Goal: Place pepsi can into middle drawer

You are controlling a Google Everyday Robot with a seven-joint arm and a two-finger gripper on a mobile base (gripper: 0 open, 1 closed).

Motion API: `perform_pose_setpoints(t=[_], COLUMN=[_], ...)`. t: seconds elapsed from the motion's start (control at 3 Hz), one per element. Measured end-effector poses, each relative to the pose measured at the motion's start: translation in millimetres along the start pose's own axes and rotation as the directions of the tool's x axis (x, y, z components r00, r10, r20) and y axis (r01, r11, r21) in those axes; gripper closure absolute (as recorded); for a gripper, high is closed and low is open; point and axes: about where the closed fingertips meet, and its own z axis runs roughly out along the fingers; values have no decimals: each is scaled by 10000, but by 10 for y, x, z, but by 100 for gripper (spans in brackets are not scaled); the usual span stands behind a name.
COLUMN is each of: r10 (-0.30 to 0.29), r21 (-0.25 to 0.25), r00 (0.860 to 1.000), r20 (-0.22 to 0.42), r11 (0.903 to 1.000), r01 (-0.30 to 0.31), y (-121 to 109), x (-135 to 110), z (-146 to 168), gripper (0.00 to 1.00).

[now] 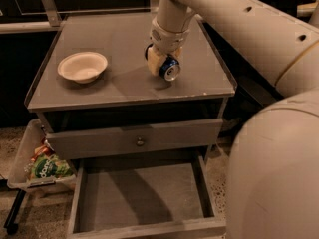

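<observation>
White bowl [82, 66] on table [124, 91], left of the hand [162, 64] at upper centre. Green snack bag [49, 167] in clear bin [20, 158], lower left. Knobbed drawer front [99, 142] centre.
</observation>
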Motion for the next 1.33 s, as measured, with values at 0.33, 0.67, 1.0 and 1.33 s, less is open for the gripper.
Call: perform_pose_setpoints(t=[0.33, 0.67, 1.0, 1.33], r10=[410, 477, 741, 872], r21=[-341, -1248, -1434, -1501], r00=[9991, 9970, 9952, 9951], r20=[93, 609, 641, 473], r11=[9986, 9914, 9876, 9855], r01=[-407, -398, -643, -792], y=[170, 386, 351, 474], x=[396, 789, 902, 1050], z=[-172, -235, -238, -290], gripper=[100, 100, 100, 100])
